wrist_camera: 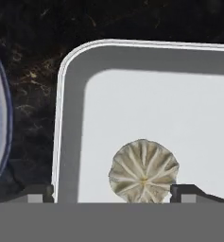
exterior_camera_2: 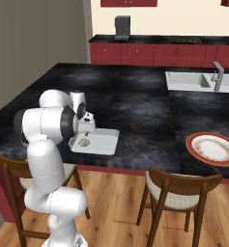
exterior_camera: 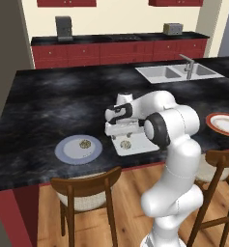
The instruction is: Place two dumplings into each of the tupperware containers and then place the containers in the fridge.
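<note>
Arm point(exterior_camera: 176, 144) bent low, jaws spread over dumpling point(wrist_camera: 143, 171) in container point(wrist_camera: 146, 108).

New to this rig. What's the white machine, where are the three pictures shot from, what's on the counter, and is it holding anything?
It is a rendered kitchen. The white machine is a jointed robot arm on a mobile base, ending in a two-finger pincer. Two pictures come from cameras on the base, behind the arm to its left and right. The third looks along the pincer from the hand.

On the black counter lie a white tupperware container with one dumpling in it, a pale blue-grey plate with another dumpling, a red-rimmed plate and a sink.

The pincer is open above the container, its fingertips either side of the dumpling, holding nothing.
</note>
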You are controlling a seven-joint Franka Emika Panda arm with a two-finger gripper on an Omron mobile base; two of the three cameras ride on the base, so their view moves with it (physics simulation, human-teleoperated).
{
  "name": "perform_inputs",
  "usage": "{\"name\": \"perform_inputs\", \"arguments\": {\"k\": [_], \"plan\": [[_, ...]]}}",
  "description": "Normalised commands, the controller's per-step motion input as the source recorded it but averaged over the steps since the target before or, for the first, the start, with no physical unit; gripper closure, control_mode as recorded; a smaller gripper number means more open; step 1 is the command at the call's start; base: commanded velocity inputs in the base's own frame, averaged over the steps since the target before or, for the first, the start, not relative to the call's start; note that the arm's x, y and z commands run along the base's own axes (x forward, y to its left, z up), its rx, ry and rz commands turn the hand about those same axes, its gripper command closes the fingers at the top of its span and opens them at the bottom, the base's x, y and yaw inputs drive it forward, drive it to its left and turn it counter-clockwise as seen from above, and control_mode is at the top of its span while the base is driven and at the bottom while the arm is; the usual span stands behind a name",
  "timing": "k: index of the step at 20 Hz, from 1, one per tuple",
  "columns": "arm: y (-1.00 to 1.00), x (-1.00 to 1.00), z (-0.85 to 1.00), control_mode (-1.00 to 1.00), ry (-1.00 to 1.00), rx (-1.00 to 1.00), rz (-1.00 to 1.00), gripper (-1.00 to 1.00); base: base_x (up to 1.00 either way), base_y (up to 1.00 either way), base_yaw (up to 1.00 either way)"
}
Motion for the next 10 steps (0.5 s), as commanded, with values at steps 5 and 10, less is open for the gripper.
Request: {"name": "perform_inputs", "arguments": {"k": [5,10], "plan": [[1.0,0.04,0.36,-1.0,0.03,-0.05,0.0,-1.0,0.0,0.0,0.0],[1.0,0.18,0.0,-1.0,0.03,-0.03,0.0,-1.0,0.0,0.0,0.0]]}}
